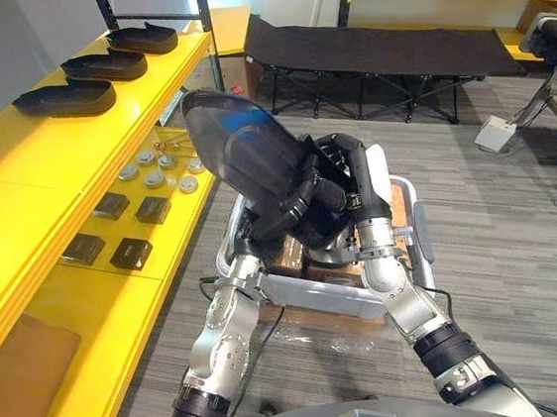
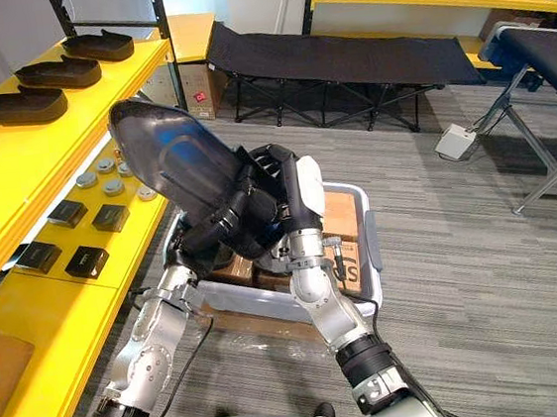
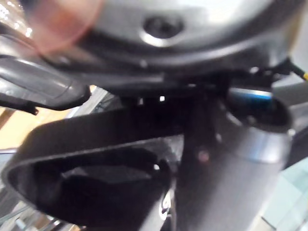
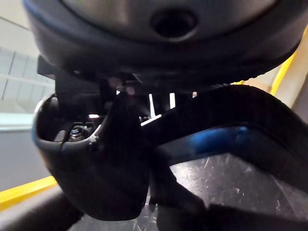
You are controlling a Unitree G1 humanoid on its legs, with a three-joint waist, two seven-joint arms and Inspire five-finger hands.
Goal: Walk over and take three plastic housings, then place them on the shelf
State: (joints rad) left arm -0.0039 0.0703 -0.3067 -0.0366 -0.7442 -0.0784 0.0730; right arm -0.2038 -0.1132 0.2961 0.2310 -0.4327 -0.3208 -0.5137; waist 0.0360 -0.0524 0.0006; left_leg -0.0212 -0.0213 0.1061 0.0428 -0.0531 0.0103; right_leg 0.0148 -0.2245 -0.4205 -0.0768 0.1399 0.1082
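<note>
I hold a large black plastic housing tilted up in front of me, its rounded end pointing toward the yellow shelf. My left hand is starting to close on its lower end from below and my right hand clasps the same end from the right. In the right wrist view the thumb curls round the housing's edge. Three similar black housings lie in a row on the shelf's top board.
A white bin with cardboard inside stands on the floor under my hands. The lower shelf board carries small black boxes and round silver caps. A black folding cot stands behind, and a cardboard sheet lies at lower left.
</note>
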